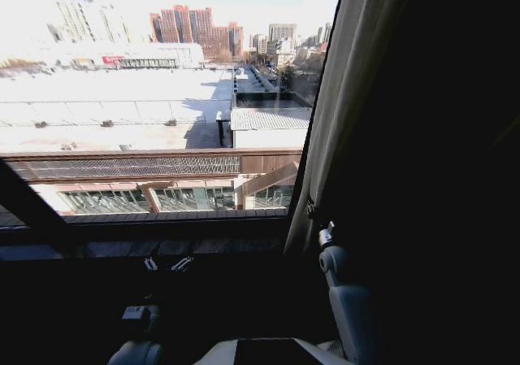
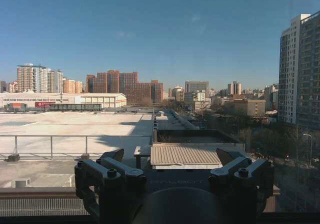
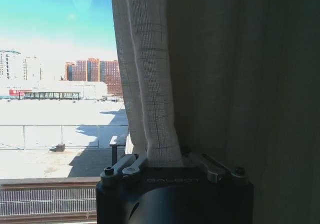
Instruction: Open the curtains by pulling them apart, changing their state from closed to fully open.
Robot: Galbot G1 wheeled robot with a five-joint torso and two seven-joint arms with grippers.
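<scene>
Gripping a bunched fold of the curtain (image 3: 155, 84), the right gripper (image 3: 170, 161) sits at the right side of the window; in the right wrist view the pleated cream fabric drops straight down between its two fingers (image 3: 127, 165), which are clenched on it; the rest of that panel hangs dark and shaded further to the right. From the head view the curtain (image 1: 345, 97) is gathered up along the right edge of the glass, running from the top of the frame down to the right gripper (image 1: 313, 210), with the pale right arm (image 1: 345, 300) rising up from below to meet it; the window pane (image 1: 154, 97) to the left of it is uncovered, so you get rooftops and city blocks beyond. The left gripper (image 2: 172, 166) is low and to the left, near the dark sill (image 1: 146, 247); in its own wrist view its jaws are spread wide apart with nothing between them, just pointing out at the skyline.
</scene>
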